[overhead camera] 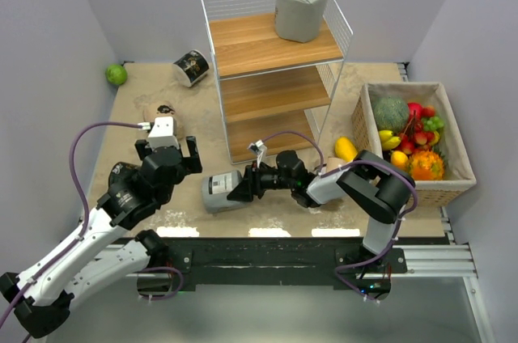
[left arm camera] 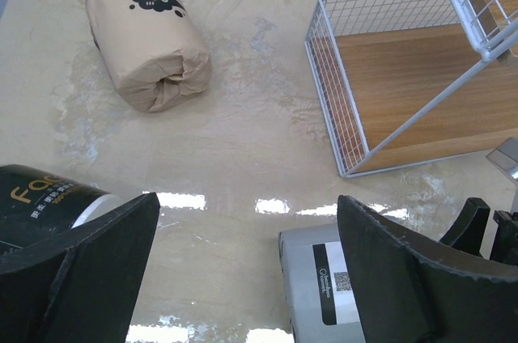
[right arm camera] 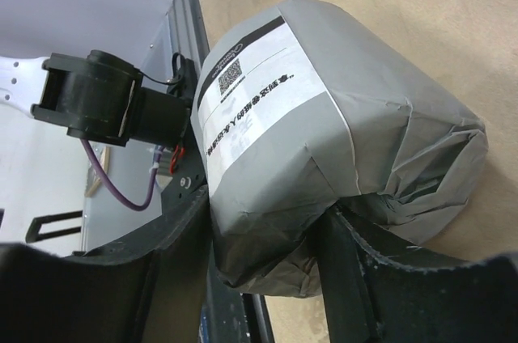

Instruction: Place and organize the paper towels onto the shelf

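The shelf (overhead camera: 275, 44) stands at the back centre, with one grey paper towel roll (overhead camera: 302, 7) upright on its top board. My right gripper (overhead camera: 236, 189) is closing on the end of a second grey roll (overhead camera: 217, 192), which lies near the table's front edge (right arm camera: 324, 92). My left gripper (overhead camera: 168, 149) is open and empty above the table (left arm camera: 251, 278). Ahead of it lies a beige roll (left arm camera: 150, 40). A black roll (left arm camera: 36, 205) lies under its left finger. Another black roll (overhead camera: 192, 66) lies left of the shelf. A beige shape (overhead camera: 330, 165) shows behind the right arm.
A woven basket (overhead camera: 455, 185) of fruit stands at the right. A green round fruit (overhead camera: 116, 74) lies at the back left corner. A yellow fruit (overhead camera: 346, 149) lies between shelf and basket. The shelf's bottom board (left arm camera: 405, 92) is right of my left gripper.
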`<action>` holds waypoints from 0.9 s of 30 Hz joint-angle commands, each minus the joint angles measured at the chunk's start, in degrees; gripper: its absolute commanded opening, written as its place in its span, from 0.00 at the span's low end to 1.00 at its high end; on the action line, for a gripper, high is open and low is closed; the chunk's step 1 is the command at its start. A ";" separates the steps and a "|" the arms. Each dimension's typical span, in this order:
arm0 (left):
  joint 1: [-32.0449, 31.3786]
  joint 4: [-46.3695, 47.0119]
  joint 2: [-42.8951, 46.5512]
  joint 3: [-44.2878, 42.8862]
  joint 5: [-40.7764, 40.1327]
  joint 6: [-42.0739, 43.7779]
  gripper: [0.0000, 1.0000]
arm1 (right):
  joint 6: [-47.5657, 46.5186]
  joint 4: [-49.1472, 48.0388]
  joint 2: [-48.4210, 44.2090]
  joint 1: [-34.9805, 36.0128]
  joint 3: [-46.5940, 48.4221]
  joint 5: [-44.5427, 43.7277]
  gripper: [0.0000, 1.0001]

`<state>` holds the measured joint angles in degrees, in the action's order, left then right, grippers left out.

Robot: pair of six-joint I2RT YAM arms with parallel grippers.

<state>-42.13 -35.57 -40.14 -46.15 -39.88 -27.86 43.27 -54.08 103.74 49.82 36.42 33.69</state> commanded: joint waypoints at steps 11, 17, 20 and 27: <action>-0.06 1.21 0.68 0.01 -1.43 0.26 0.96 | -15.57 28.21 -24.43 0.89 0.92 -13.02 0.31; 0.03 1.30 0.50 -0.17 -1.25 0.35 0.96 | -25.68 59.49 -37.62 2.29 8.91 -28.84 0.31; -0.06 1.38 0.50 -0.08 -1.08 0.35 0.96 | -29.55 73.74 -41.59 3.96 15.76 -35.52 0.31; 0.03 1.38 1.03 -0.08 -0.99 0.35 0.96 | -33.77 93.08 -46.88 10.38 35.78 -48.54 0.31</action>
<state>-42.13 -35.53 -39.77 -46.15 -39.86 -27.86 14.46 26.39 59.46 57.32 59.70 -3.88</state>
